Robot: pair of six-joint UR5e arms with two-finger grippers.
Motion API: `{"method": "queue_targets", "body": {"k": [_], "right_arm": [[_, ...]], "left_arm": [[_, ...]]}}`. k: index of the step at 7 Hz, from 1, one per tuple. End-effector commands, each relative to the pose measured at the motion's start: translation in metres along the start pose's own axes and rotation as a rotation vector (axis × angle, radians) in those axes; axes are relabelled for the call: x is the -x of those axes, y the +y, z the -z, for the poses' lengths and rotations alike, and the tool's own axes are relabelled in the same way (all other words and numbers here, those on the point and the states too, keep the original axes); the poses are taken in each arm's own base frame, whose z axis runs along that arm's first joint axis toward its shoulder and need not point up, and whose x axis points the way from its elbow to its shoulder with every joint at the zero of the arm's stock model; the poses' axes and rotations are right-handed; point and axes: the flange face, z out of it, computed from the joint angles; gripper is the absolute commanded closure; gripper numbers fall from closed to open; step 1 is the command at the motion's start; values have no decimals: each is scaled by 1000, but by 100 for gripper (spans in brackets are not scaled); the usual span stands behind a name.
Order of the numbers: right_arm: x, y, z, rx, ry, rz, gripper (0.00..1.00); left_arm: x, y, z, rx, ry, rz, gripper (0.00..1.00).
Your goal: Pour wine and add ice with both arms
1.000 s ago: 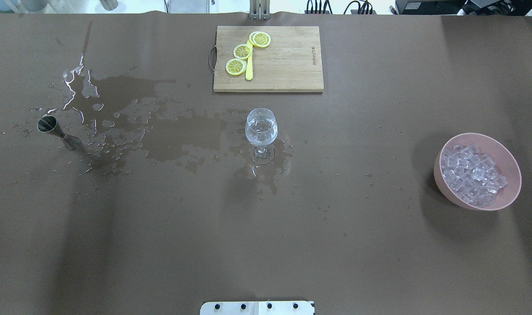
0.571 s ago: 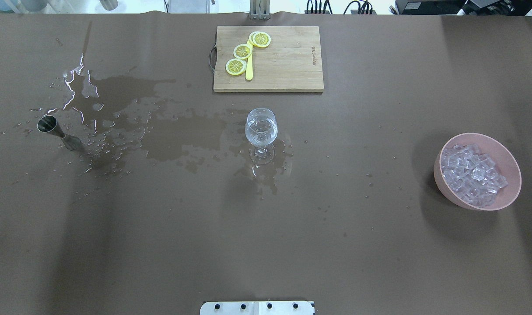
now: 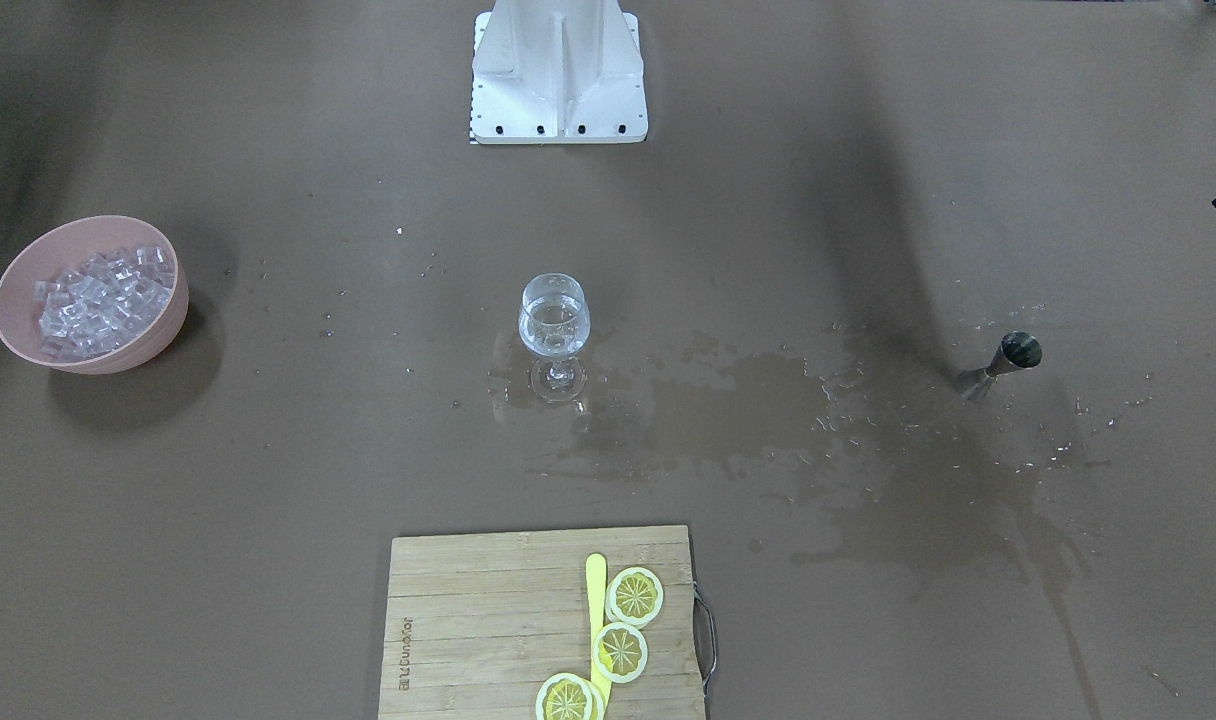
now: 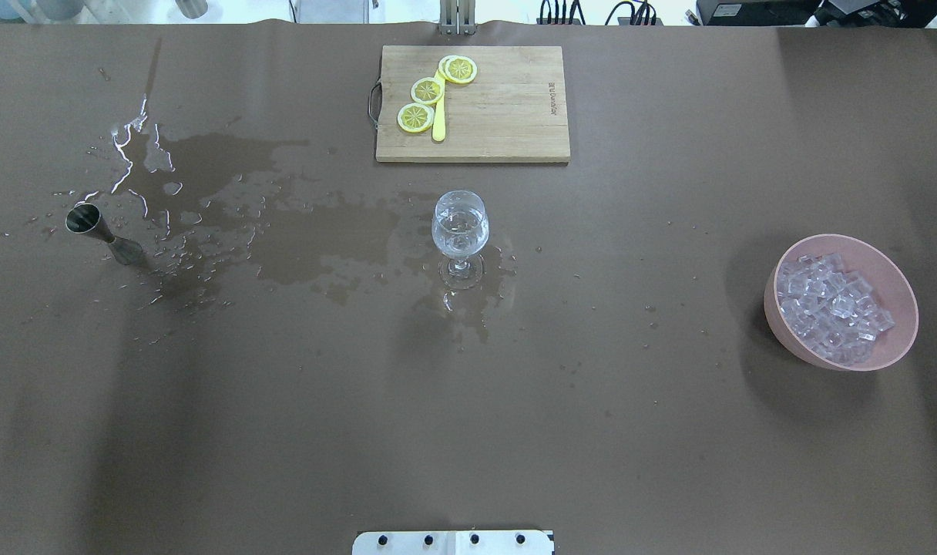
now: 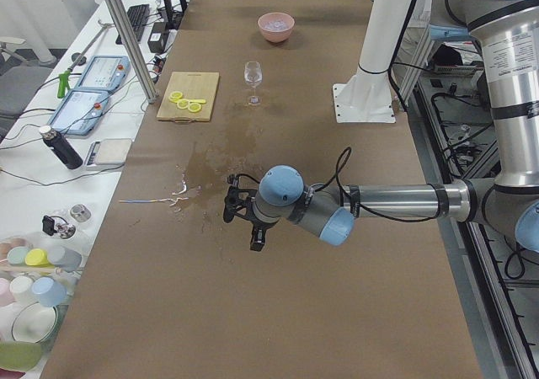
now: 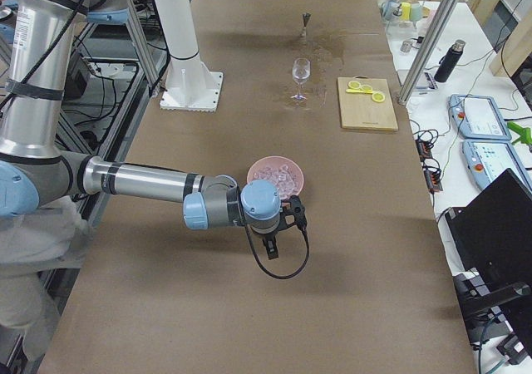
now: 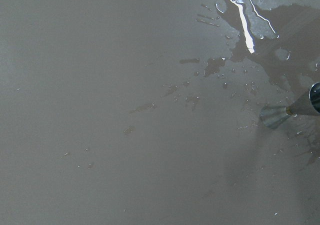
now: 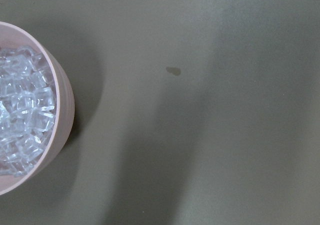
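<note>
Both left gripper [image 5: 254,237] and right gripper [image 6: 273,246] hover; both are open.

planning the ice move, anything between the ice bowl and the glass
Nothing visible does. Only bare table with a few droplets lies between the ice in its bowl and the glass; the cutting board sits off that line.

A brown-covered surface [image 5: 168,312] runs the length of the room under even, soft light. Along one long edge of the surface stands a white bench [image 5: 21,202] with a dark bottle [image 5: 61,147] and coloured cups [image 5: 38,261]. A slanted aluminium post [image 5: 126,38] rises between them.
</note>
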Motion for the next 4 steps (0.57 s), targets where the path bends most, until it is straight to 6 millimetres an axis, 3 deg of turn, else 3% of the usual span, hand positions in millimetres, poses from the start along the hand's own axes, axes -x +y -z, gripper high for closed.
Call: {"method": "queue_targets", "body": {"k": [1,3,4], "right_arm": [[6,-17,6,-56,-5,59,0],[5,-17,6,-58,5,65,0],[6,-18,6,-59,5,55,0]], "left_arm": [[-5,-3,-5,-39,25,-63,2],[-19,-12,-5,-92,31,-141,2],[-42,-29,-17,-112,33,-93,2]]}}
